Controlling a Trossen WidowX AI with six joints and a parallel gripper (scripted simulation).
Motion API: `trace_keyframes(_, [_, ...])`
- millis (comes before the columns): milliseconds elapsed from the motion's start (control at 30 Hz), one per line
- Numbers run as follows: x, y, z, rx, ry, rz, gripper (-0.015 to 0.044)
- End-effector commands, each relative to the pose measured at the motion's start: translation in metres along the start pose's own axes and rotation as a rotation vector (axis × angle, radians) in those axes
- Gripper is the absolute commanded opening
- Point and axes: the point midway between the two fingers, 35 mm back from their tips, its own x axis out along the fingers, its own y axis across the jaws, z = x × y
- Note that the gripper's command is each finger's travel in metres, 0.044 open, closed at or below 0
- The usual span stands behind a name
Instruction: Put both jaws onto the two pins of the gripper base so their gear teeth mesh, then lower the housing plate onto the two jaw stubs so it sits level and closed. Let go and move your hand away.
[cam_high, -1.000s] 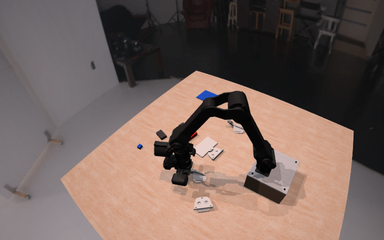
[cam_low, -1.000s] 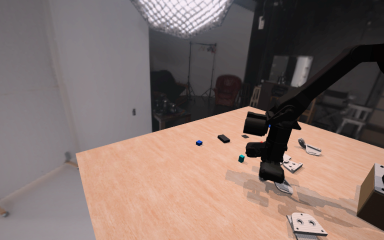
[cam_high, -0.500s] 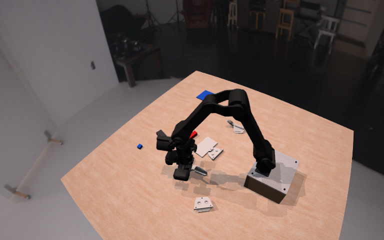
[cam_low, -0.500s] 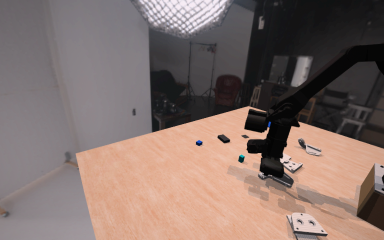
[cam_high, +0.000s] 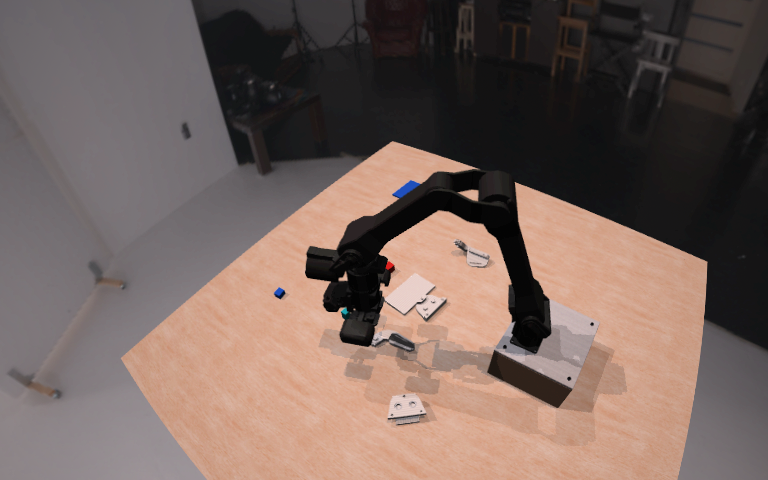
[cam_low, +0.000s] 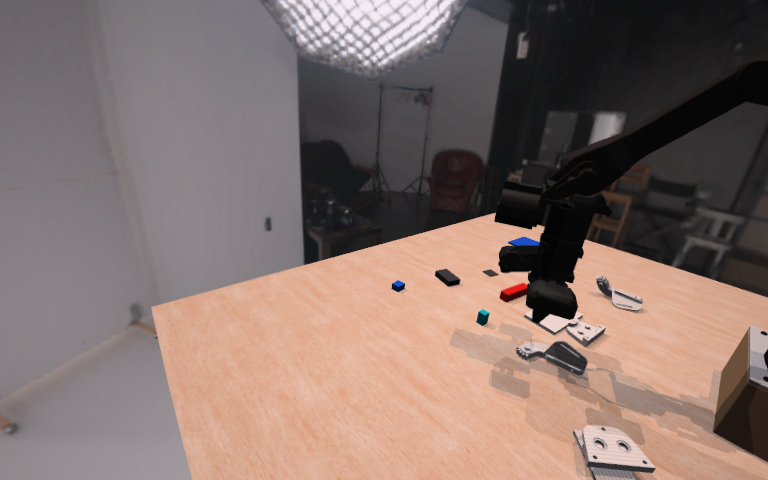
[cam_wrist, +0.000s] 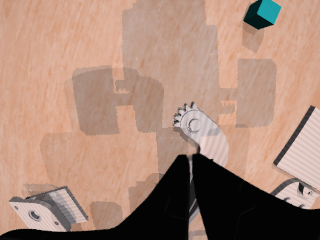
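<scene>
Well, if you press down from here, you could skid or tip the near jaw (cam_high: 400, 341) (cam_low: 568, 358) (cam_wrist: 216, 146), because the pincer (cam_high: 363, 323) (cam_low: 539, 318) (cam_wrist: 188, 162) is all but closed, with nothing in its grip. Opening it too low might also knock that jaw aside. The jaw lies on the surface (cam_high: 271, 384) (cam_low: 317, 362) (cam_wrist: 30, 75) beneath your fingertips, its toothed end beyond them in the wrist view; whether they touch it, you can't quite tell. It sits apart from the pinned base (cam_high: 431, 307) (cam_low: 586, 332) (cam_wrist: 286, 194).

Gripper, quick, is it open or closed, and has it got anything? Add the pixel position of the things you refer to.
Gripper (cam_wrist: 188, 162): closed, holding nothing; the toothed jaw (cam_high: 401, 340) (cam_low: 566, 357) (cam_wrist: 212, 142) lies on the table (cam_high: 271, 390) (cam_low: 317, 367) (cam_wrist: 30, 90) below.
</scene>
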Motion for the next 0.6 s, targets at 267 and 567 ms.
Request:
trace_keyframes(267, [0.004, -0.0001, -0.0021, 0.0, 0.011, 0.0, 0.0289])
trace_keyframes(567, [0.004, -0.0001, -0.0021, 0.0, 0.011, 0.0, 0.044])
